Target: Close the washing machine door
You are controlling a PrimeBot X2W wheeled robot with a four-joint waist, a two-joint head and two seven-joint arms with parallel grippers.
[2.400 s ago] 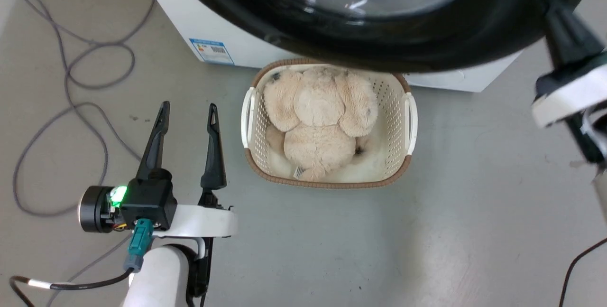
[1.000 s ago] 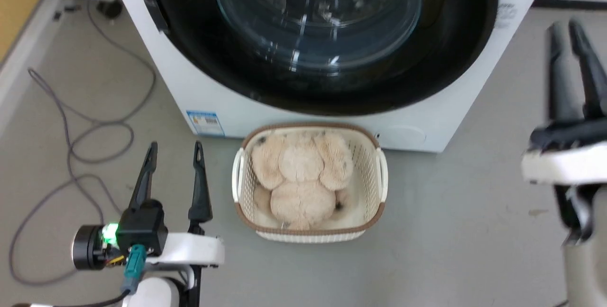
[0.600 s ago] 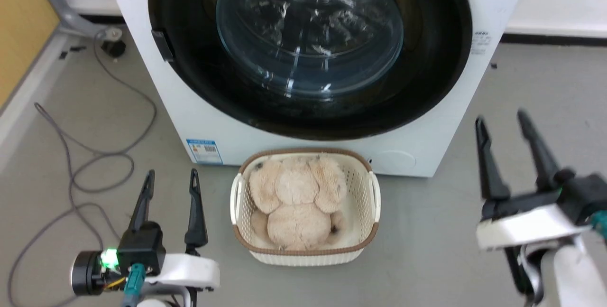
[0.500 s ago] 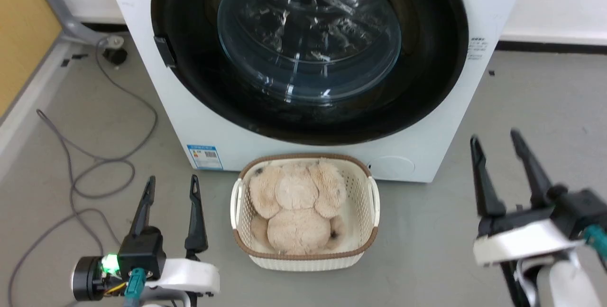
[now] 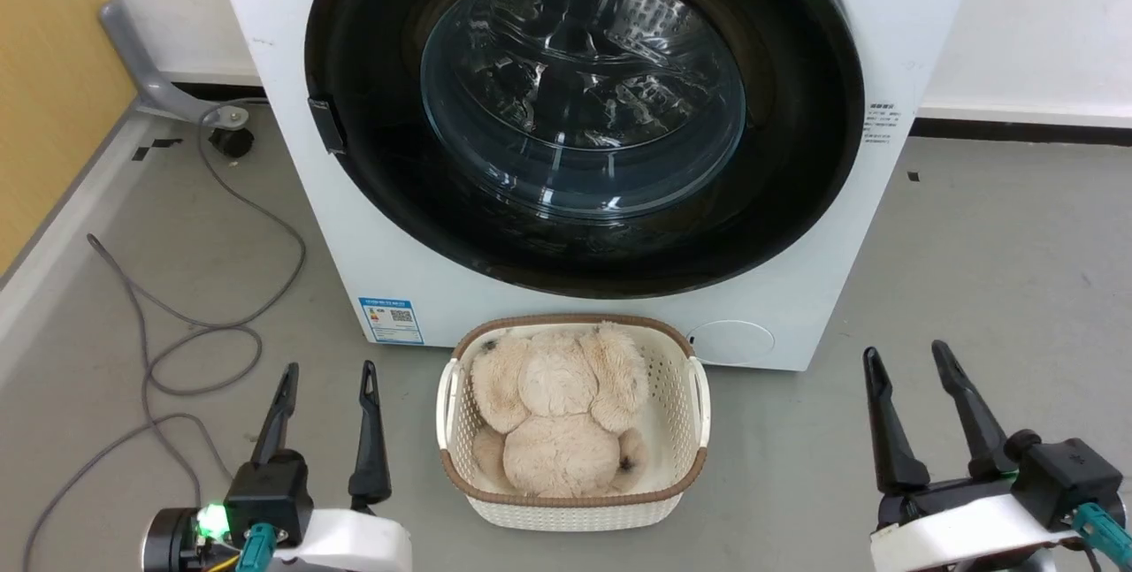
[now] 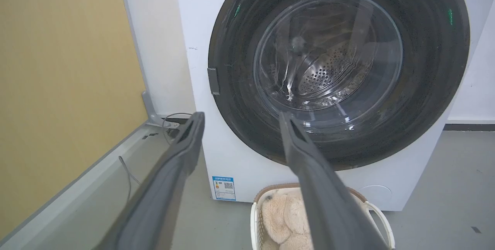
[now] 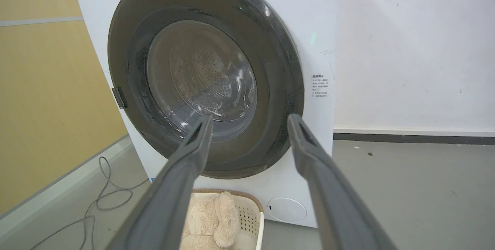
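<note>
Since the earliest frame the washing machine door (image 5: 584, 112) has been swung in from over the basket (image 5: 699, 395) and now lies flush against the front of the washing machine (image 5: 902, 24). The right gripper (image 5: 904, 351) has been drawn back from the door's edge to hang over the floor, well apart from the machine. The camera has also been raised. The right gripper and the left gripper (image 5: 329, 368) are both held with jaws apart, nothing between them. The closing is judged done or nearly so. Should the catch not be engaged, a firm flat press is best given on the black rim rather than the glass, with the basket left untouched.
</note>
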